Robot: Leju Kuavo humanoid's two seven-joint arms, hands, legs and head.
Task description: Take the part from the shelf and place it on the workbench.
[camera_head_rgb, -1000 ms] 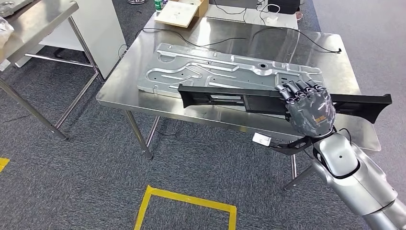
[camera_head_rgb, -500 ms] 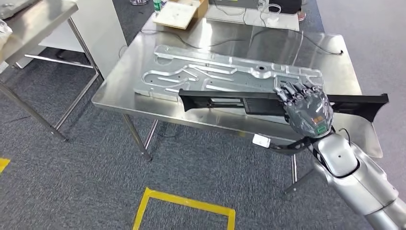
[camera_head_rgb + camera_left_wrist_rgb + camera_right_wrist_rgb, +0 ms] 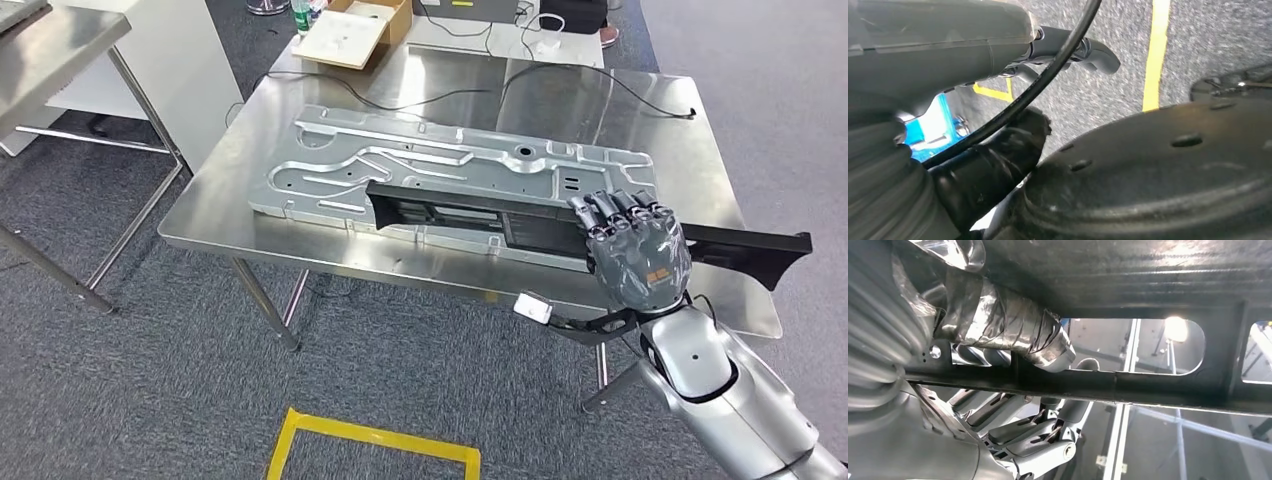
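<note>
A steel workbench (image 3: 300, 240) stands on grey carpet (image 3: 150, 400). On it lie a stamped metal panel (image 3: 420, 165), a black cable (image 3: 600, 85) and an open cardboard box (image 3: 350, 30).

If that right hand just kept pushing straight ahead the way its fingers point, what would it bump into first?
Probably the large stamped metal panel lying on the steel workbench. The right hand grips the long black part, which already overlaps that panel's near edge in the head view. Whether they touch is unclear.
</note>
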